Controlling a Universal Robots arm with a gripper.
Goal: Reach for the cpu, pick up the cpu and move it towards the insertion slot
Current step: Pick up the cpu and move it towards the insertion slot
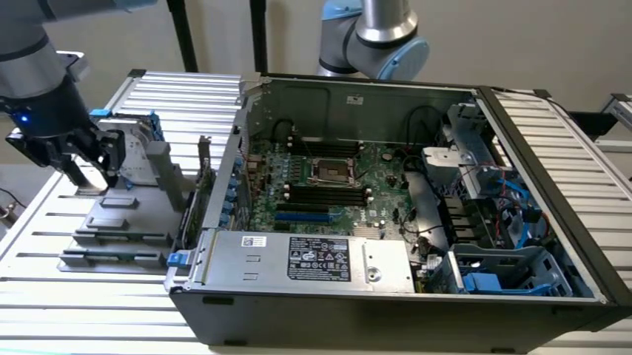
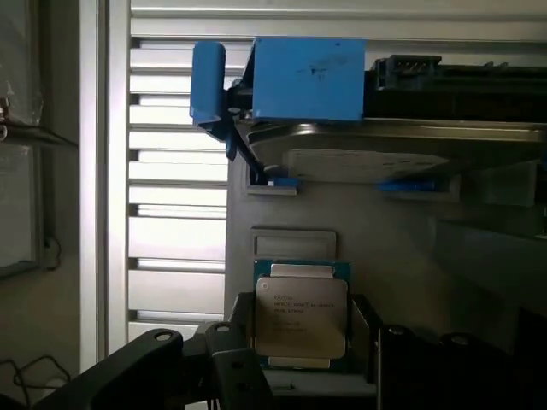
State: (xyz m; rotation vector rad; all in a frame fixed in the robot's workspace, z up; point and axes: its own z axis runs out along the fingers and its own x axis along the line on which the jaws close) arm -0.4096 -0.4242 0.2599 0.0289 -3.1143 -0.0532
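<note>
While hanging low over the grey tray (image 1: 114, 229) at the exterior view's left, pincer (image 1: 91, 177) closed — cpu gripped. Cpu (image 2: 301, 314) held above that tray, between the dark fingers (image 2: 235, 363). Insertion slot (image 1: 331, 171) well apart — inside the open computer case (image 1: 395, 296) on the slatted tabletop (image 1: 89, 303).

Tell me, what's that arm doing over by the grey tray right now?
Gripper closed, fingers holding the small square silver-topped cpu above the grey holder tray. Chip lifted. Shiny-framed insertion slot inside the open computer case, nothing on it.
</note>
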